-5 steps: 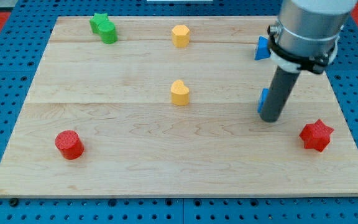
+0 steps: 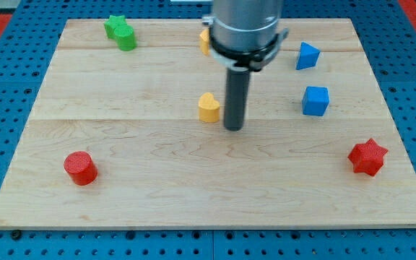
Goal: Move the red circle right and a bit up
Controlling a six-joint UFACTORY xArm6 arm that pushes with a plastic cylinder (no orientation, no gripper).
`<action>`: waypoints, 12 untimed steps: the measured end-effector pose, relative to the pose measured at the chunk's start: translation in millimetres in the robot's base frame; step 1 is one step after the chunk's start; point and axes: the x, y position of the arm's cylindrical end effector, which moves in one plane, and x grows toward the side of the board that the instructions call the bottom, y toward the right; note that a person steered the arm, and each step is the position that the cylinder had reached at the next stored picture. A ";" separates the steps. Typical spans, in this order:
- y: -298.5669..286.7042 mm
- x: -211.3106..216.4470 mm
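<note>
The red circle is a short red cylinder near the bottom left of the wooden board. My tip rests on the board near the middle, just right of a yellow heart-shaped block. The tip is far to the right of the red circle and somewhat above it, well apart from it.
A second yellow block sits at the top centre, partly hidden by the arm. Two green blocks sit at the top left. A blue triangle and a blue cube are at the right. A red star is at the lower right.
My tip has slid left across the board, from beside the blue cube to just right of the yellow heart-shaped block. The blue cube has moved a little toward the back of the board; the other blocks have not moved.
</note>
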 end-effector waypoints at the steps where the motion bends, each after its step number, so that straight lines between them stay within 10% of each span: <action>1: -81.0 20.3; 5: -322.1 45.6; 12: -118.6 83.4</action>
